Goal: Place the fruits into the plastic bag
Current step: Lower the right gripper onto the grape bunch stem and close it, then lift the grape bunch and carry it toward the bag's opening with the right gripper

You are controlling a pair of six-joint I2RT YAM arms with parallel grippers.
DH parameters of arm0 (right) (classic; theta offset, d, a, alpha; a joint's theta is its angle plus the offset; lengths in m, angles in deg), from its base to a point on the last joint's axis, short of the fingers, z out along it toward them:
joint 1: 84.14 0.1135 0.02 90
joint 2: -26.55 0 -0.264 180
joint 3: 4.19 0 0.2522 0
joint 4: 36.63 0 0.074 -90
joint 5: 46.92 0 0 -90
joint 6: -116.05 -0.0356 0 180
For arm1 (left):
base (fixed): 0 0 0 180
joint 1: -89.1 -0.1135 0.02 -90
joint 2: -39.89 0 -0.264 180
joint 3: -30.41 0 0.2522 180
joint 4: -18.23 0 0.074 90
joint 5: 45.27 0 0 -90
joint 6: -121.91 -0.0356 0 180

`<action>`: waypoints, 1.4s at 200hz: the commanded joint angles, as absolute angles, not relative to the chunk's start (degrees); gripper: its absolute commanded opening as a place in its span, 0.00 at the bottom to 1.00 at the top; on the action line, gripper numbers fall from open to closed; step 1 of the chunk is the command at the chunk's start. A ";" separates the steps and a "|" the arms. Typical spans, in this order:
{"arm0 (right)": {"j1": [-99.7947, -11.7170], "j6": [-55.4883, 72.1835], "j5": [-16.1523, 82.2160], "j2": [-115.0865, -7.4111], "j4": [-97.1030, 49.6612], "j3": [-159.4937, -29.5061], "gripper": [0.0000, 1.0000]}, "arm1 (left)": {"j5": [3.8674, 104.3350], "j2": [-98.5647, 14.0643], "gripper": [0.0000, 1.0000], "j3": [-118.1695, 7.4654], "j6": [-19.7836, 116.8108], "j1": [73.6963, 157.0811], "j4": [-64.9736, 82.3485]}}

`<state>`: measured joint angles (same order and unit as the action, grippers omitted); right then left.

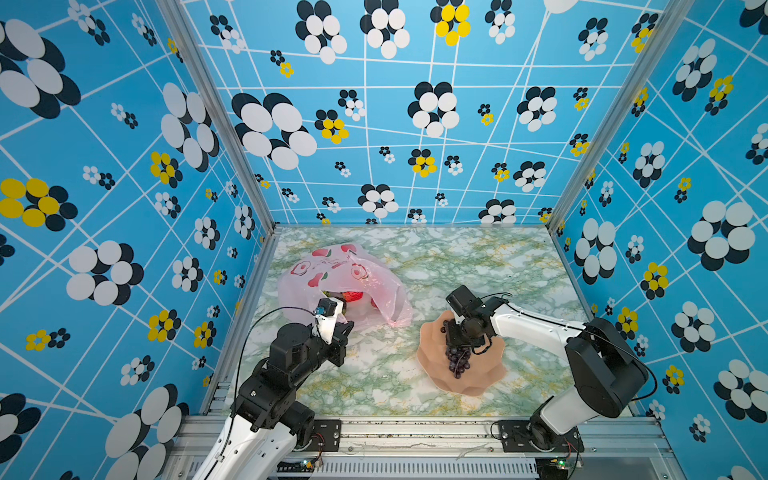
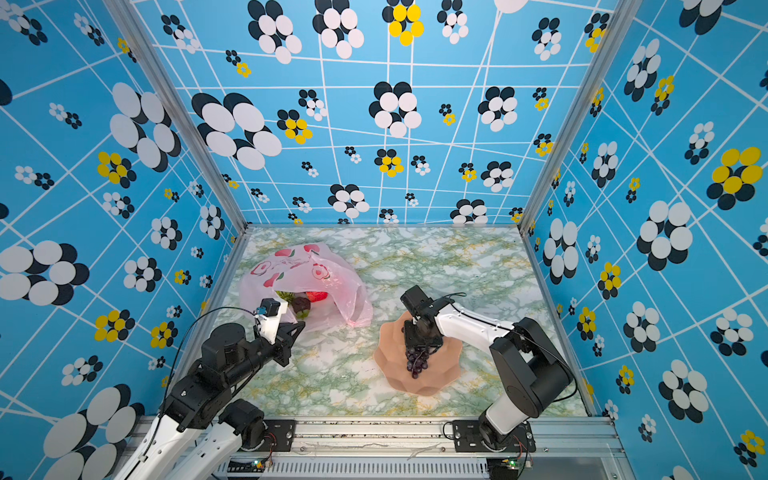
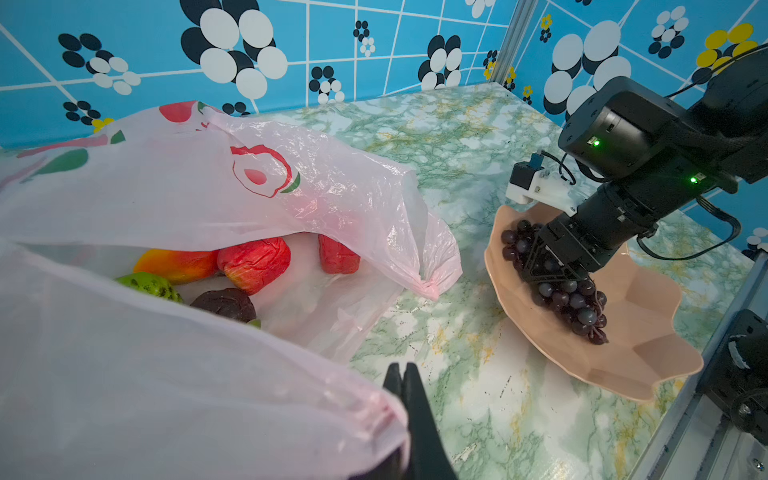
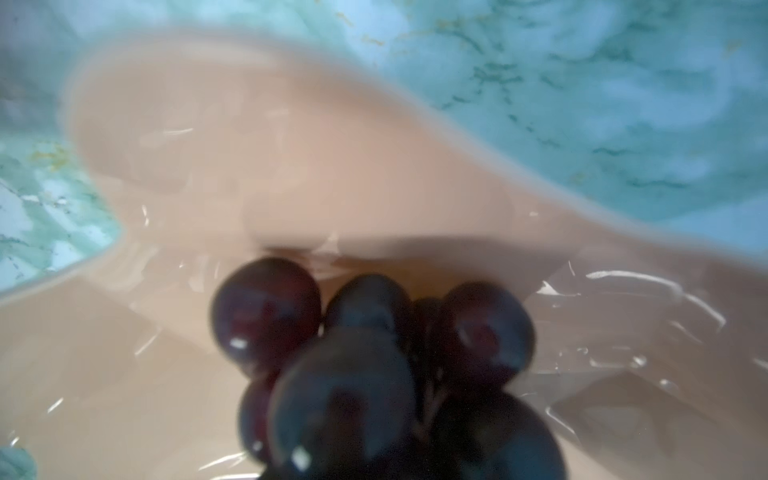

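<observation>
Left wrist, left pincer (image 3: 401, 370) pinching plastic bag (image 3: 199, 195)

The plastic bag (image 3: 208, 199) = thin see-thru plastic, crinkly, a bit shiny. The bowl (image 3: 648, 332) = hard plastic, smooth, soft shine. The grapes (image 3: 577, 299) = smooth & glossy. The apple (image 3: 253, 262) = wrinkly, dull skin. The dark brown piece (image 3: 226, 303) = bumpy, matt. The table (image 3: 457, 353) = smooth, marble look. The frame rail (image 1: 415, 432) = bare metal w/ grooves.

top views look down; both wrist views share the bowl (image 3: 648, 353)
</observation>
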<state>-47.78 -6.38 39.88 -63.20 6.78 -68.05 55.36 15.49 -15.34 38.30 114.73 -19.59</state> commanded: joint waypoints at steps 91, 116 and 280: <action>-47.54 -6.45 45.13 -33.41 -10.18 -54.32 0.37 | 55.00 16.51 0.00 -15.44 37.55 115.27 -19.60; -47.49 -5.27 46.71 -26.65 -10.17 -52.60 0.36 | 54.96 16.56 0.00 -15.43 37.61 115.33 -19.59; -46.13 -10.92 12.28 -48.06 -20.82 -76.85 0.35 | 54.89 19.67 0.00 -15.11 37.71 115.60 -18.74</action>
<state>-47.39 -8.10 23.75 -41.37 -14.97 -71.70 55.36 18.57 -15.34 38.30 115.10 -19.54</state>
